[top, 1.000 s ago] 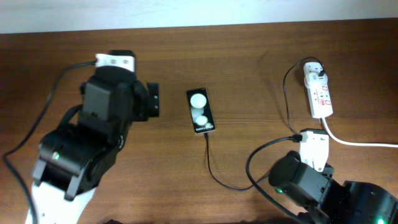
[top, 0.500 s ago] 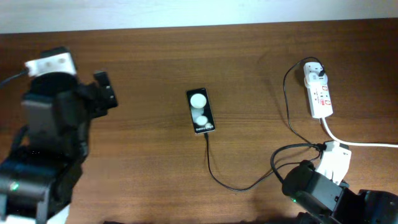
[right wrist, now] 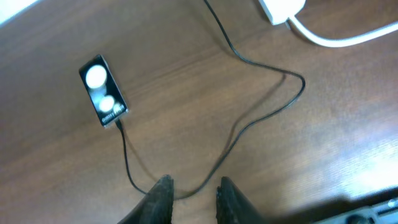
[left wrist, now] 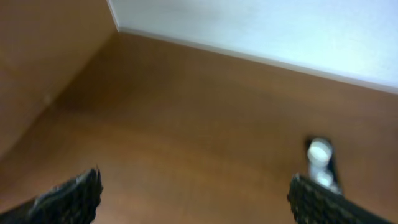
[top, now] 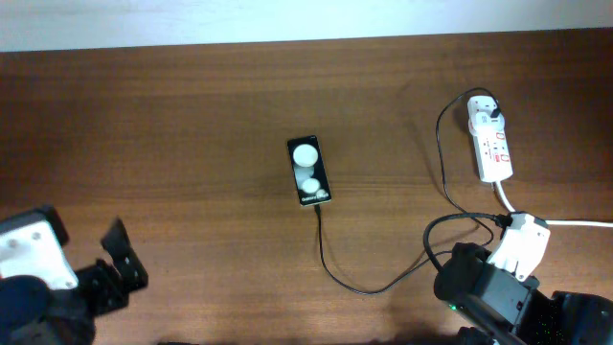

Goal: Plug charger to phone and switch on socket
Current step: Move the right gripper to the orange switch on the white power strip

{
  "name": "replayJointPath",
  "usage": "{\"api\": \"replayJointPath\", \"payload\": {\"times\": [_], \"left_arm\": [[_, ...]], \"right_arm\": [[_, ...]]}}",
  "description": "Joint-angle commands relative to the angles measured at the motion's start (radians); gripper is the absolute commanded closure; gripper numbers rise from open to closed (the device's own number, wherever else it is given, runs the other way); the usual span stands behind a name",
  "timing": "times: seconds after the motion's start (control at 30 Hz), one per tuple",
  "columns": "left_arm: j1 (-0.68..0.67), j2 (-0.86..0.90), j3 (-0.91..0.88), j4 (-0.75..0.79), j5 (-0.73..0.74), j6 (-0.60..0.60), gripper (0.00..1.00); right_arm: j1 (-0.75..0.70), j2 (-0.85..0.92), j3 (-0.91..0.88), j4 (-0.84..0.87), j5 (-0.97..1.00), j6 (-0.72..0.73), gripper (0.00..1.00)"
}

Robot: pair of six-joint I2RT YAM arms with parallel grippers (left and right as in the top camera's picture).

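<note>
Moved since a second ago: our left arm has drawn away from the phone (top: 308,171) to the near-left corner; our right arm has shifted only slightly to the right, and the slack loop has stayed where it was.
Unmoved: phone and socket (top: 494,153) lie where they were.
Left gripper (left wrist: 194,186): fingers spread wide, holding nothing, well apart from everything.
Right gripper (right wrist: 194,182): fingers narrowly apart, empty; the cable lies on the table (top: 192,115) below them.
Charger (top: 483,112): white adapter sits in the far end of the socket; the tip meets the phone's near end and looks seated.
Step in hand, as we judge: switching on the socket.
Switch state: too small to tell.
Advice: we use the right arm, the nearer one. Bring the fingers together into one blunt tip, approach from above and press straight down on the red switch by the adapter, so the light strip does not skid.
Watch: cable loop and thick white cord (top: 565,222) lie across our path; lift over them.
</note>
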Motion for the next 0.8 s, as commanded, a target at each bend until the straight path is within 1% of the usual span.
{"api": "replayJointPath", "payload": {"times": [0.0,0.07,0.1,0.13,0.17,0.2,0.23,0.27,0.5,0.67,0.77], "left_arm": [[0.006,0.003,-0.002,-0.165,0.01,-0.003,0.01],[0.006,0.001,-0.002,-0.268,0.01,-0.003,0.01],[0.006,-0.005,-0.005,-0.27,0.013,-0.003,0.01],[0.006,-0.01,-0.005,-0.272,0.013,-0.003,0.01],[0.006,-0.016,-0.005,-0.273,0.013,-0.003,0.01],[0.006,-0.023,-0.005,-0.271,0.013,-0.003,0.01],[0.006,-0.029,-0.005,-0.272,0.013,-0.003,0.0],[0.006,-0.034,-0.005,-0.272,0.013,-0.003,0.01],[0.006,-0.103,-0.005,-0.273,0.013,-0.003,0.01],[0.006,-0.22,-0.005,-0.273,0.013,-0.003,0.01],[0.006,-0.294,-0.005,-0.273,0.013,-0.003,0.01]], "right_arm": [[-0.002,-0.001,0.011,0.002,0.04,0.002,0.31],[-0.002,-0.001,0.011,0.008,0.075,0.003,0.3],[-0.002,0.0,0.011,0.015,0.093,0.003,0.46],[-0.002,0.001,0.011,0.019,0.111,0.003,0.64],[-0.002,0.002,0.011,0.02,0.119,0.003,0.78],[-0.002,0.005,0.011,0.021,0.122,0.003,0.88],[-0.002,0.006,0.011,0.022,0.122,0.003,0.94],[-0.002,0.009,0.011,0.021,0.121,0.003,0.96],[-0.003,0.061,0.011,0.049,0.125,0.004,0.96],[-0.003,0.124,0.011,0.049,0.124,0.114,0.96],[-0.004,0.159,0.011,0.049,0.116,0.131,0.96]]}}
